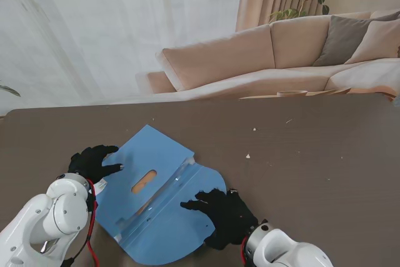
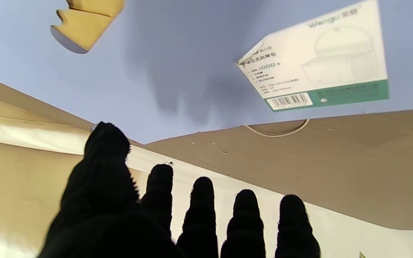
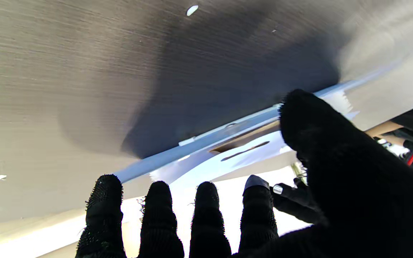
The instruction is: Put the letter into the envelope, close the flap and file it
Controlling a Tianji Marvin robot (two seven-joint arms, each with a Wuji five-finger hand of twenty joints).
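Observation:
A blue file folder (image 1: pixel 156 198) is held up open over the brown table (image 1: pixel 312 154), with its rounded flap toward me. Tan paper shows through its oval slot (image 1: pixel 144 181); the envelope and letter are otherwise hidden. My left hand (image 1: pixel 94 162) is open at the folder's left edge, fingertips at the blue sheet. In the left wrist view the left hand's fingers (image 2: pixel 199 200) spread toward the blue sheet with its white label (image 2: pixel 314 61), and tan paper (image 2: pixel 84 25) peeks through a cutout. My right hand (image 1: pixel 222 214) holds the folder at the flap, fingers spread. The right wrist view shows the folder's spine (image 3: pixel 228 130).
Small white crumbs (image 1: pixel 248 155) dot the table right of the folder. A thin elastic cord (image 2: pixel 278 132) loops out from under the blue sheet. A beige sofa (image 1: pixel 281 54) stands beyond the table's far edge.

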